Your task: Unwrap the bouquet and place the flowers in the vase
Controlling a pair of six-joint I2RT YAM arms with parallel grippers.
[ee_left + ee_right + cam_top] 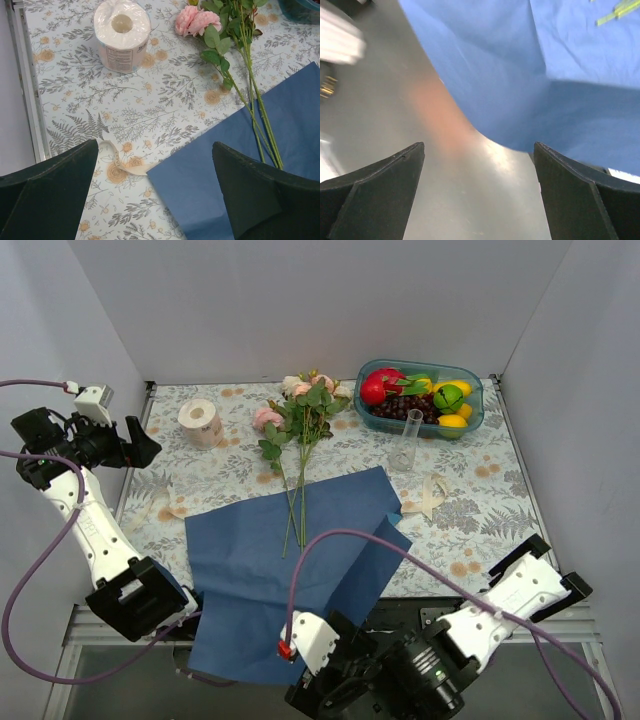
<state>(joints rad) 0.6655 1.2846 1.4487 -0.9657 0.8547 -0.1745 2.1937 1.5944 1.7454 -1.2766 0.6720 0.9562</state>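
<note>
A desk (480,530) with a floral cloth, seen from above. The flowers (303,405), pink and cream roses, lie loose at the middle. Their stems reach onto an unfolded blue paper (260,560) whose near edge hangs over the desk's front. The vase (407,440) stands upright to their right, just in front of a fruit tray (478,405), with a ribbon (432,496) lying nearby. The left claw (155,150) hovers at the left, spread wide and holding nothing. The right claw (479,147), low by the paper's hanging edge, also gapes wide and empty.
</note>
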